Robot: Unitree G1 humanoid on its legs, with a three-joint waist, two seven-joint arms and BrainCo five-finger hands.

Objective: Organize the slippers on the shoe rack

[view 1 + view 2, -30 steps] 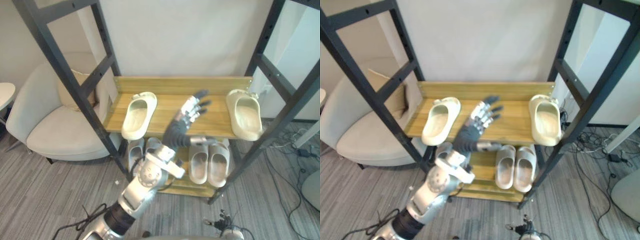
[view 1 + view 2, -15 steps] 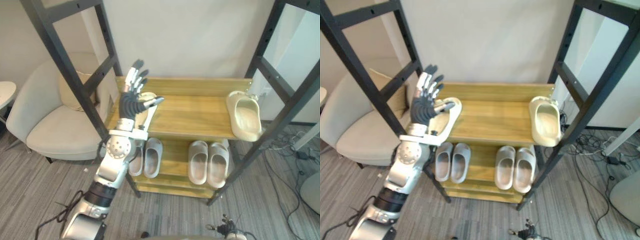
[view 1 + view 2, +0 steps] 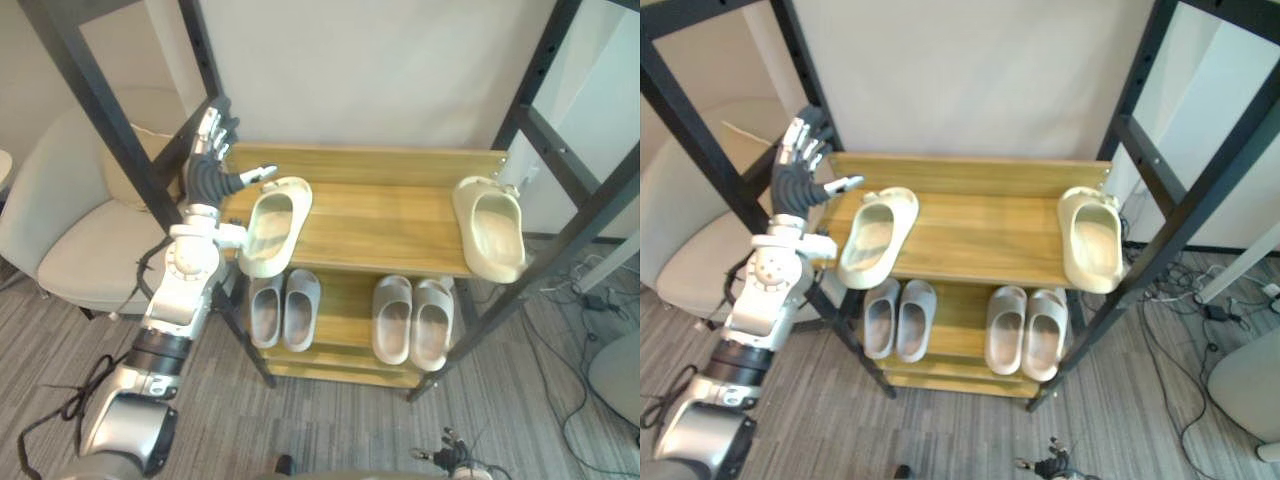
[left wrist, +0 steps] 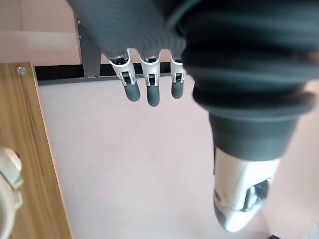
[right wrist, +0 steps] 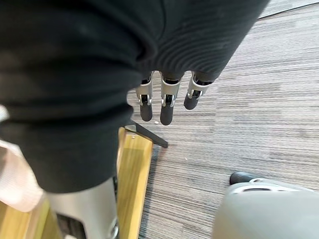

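Left hand (image 3: 204, 182) is raised at the far-left corner of the shoe rack (image 3: 370, 163), by the rack's left black upright. Its fingers (image 3: 213, 124) are straight and spread apart, holding nothing. The thumb points right toward the left cream slipper (image 3: 272, 225) and stops just short of it. The left wrist view agrees: fingers straight, thumb apart from them, wall beyond.

Change: 1.0 s ago this hand hovered over the middle of the upper shelf (image 3: 385, 225). 0.5 s ago it was over the far end of the left cream slipper, and now it is further left, off the shelf. The camera has shifted a bit too, so the small offsets of the shoes are not real moves.

Slippers lie as before. The left cream slipper is on the upper shelf's left side, angled, with its near end over the near edge. The right cream slipper (image 3: 490, 228) is at the right end of the same shelf, well apart from the left one. On the lower shelf (image 3: 346, 302) a grey pair (image 3: 284, 308) stands on the left and a beige pair (image 3: 412, 320) on the right, each pair side by side.

Right hand (image 5: 165, 102) shows in its own wrist view, fingers relaxed and straight with nothing in them, over the grey striped floor (image 5: 239, 134) beside a wooden shelf edge.

A pale armchair (image 3: 70, 240) sits left of the rack.
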